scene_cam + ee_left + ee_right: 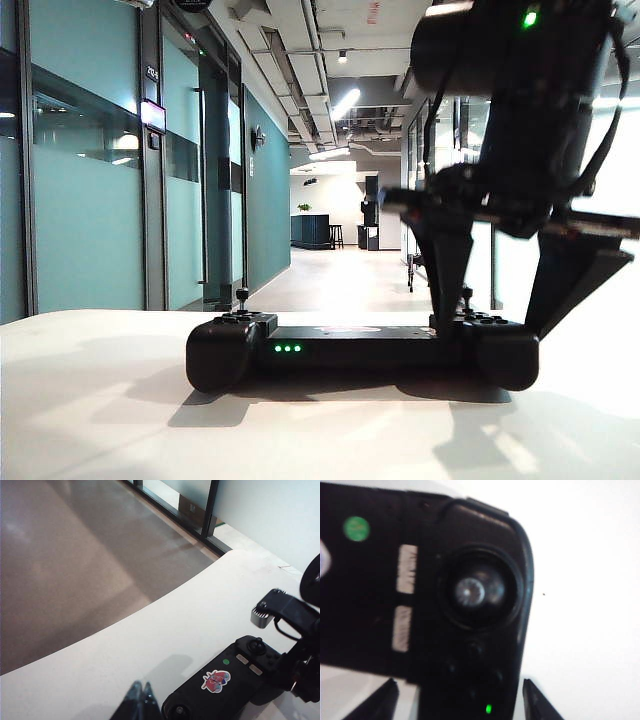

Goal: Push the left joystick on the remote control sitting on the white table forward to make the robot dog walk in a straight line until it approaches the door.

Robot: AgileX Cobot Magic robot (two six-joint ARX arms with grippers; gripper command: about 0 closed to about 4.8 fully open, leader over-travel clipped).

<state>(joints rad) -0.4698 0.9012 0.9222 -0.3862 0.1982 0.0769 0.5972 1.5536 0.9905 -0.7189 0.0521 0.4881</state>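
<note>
Exterior view shows the stiff remote (360,350) straddled by the open right gripper (500,325), left gripper (141,700) closed out of view; its tiny left joystick (242,296) likely wants a light fingertip nudge.

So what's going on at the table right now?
A wide black gamepad-style remote control lies on the white table. The right gripper straddles its right-hand handle, open, fingers apart on either side. The left gripper hangs shut well above the table, off the left joystick. A robot dog shows far down the hallway.

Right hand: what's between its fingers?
The right hand straddles one end of the remote control, in the right wrist view. The left hand is well above the table.
</note>
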